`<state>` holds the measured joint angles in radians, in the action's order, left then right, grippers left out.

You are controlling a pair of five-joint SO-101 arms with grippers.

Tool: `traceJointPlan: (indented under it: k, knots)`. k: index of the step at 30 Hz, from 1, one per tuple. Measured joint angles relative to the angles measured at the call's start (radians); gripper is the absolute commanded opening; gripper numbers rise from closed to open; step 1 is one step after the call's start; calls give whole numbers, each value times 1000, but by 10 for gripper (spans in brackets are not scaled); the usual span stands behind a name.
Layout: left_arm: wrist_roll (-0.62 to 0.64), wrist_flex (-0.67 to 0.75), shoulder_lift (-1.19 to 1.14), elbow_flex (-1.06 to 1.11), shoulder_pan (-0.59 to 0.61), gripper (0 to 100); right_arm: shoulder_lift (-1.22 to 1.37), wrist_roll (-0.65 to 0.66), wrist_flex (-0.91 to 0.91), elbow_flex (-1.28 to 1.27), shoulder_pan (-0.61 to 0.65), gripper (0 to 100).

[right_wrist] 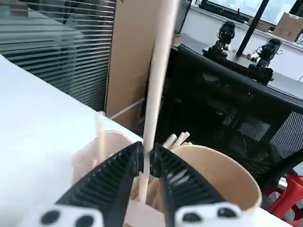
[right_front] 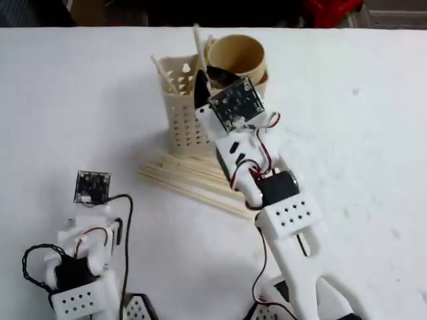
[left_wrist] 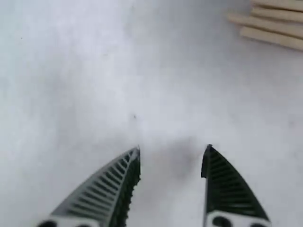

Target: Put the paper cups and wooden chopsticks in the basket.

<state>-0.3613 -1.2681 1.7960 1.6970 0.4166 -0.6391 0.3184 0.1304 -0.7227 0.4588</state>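
Observation:
A white perforated basket (right_front: 181,110) stands at the table's middle back with a few wooden chopsticks (right_front: 164,75) leaning in it. Stacked paper cups (right_front: 237,56) stand in the basket's right side. My right gripper (right_front: 205,79) hangs over the basket's rim, shut on one upright chopstick (right_front: 198,44). The right wrist view shows that chopstick (right_wrist: 159,71) pinched between the fingertips (right_wrist: 163,158), above the basket (right_wrist: 90,152) and next to a cup (right_wrist: 222,176). A pile of chopsticks (right_front: 193,180) lies in front of the basket. My left gripper (left_wrist: 173,149) is open over bare table.
The ends of the chopstick pile (left_wrist: 272,28) lie ahead of the left gripper. The right arm (right_front: 287,220) stretches over the pile's right end. White table (right_front: 360,133) spreads to both sides. A black chair (right_wrist: 222,104) stands beyond the far edge.

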Motion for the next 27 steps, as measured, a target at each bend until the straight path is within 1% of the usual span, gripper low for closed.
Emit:
traceJointPlan:
  k: [5,11,13,16,17,21,27]
  knots:
    - [0,0,0,0,0,219,112,0,0,110,-3,19]
    - [0,0,0,0,0,219,203,-12,0,123,-2,26]
    - [0,0,0,0,0,219,203,-52,0,123,-5,80]
    - [0,0,0,0,0,219,203,-97,20,123,-8,188]
    - [0,0,0,0,0,219,196,-103,35,123,-8,207]
    - [0,0,0,0,-2,219,144,-109,112,123,-8,193]
    - [0,0,0,0,-2,219,38,-92,281,123,-6,103]
